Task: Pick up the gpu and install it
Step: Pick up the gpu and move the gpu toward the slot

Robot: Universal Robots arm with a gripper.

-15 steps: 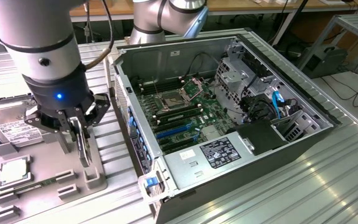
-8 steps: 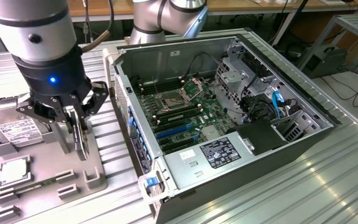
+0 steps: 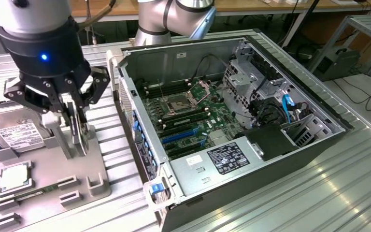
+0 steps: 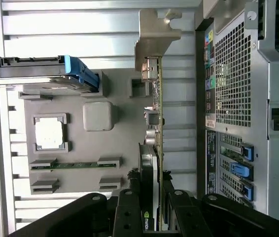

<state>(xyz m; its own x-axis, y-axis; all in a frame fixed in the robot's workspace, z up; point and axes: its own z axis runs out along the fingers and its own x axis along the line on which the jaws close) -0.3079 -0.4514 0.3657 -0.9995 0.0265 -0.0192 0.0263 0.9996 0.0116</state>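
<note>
Gripper (image 3: 76, 126) (image 4: 152, 207) clamped on gpu (image 3: 80, 142) (image 4: 150, 163), one dark finger pressed on each flat face. The card stands on edge, and in the wrist view it runs away from the fingers to its silver bracket (image 4: 154, 34), with the green board edge and small connectors along it. The gpu is over the gray tray (image 3: 44, 164) (image 4: 80, 143), at the tray side nearest the case; cannot tell if its lower edge touches the tray or sits just clear. Blue light (image 3: 44, 57) glows on the gripper body above. On the tray just beside the card are slotted gray holders. Further off lie a square silver CPU (image 3: 15, 176) (image 4: 49, 133) in its frame and a thin green RAM stick (image 3: 34, 192) (image 4: 75, 165) in two clips. The hard drive (image 3: 18, 135) (image 4: 41, 74) with its white label lies at the far side of the tray. At the exterior view's right of the tray is the open case (image 3: 166, 60) (image 4: 233, 79) on its side. Its perforated rear panel faces the tray. Inside sits a green motherboard (image 3: 192, 116) with an open socket (image 3: 176, 104) and blue slots (image 3: 176, 137). Blue cables (image 3: 287, 108) hang near the drive cage. Everything rests on a ribbed metal table (image 3: 301, 193), and an arm joint (image 3: 172, 19) rises behind the case.
</note>
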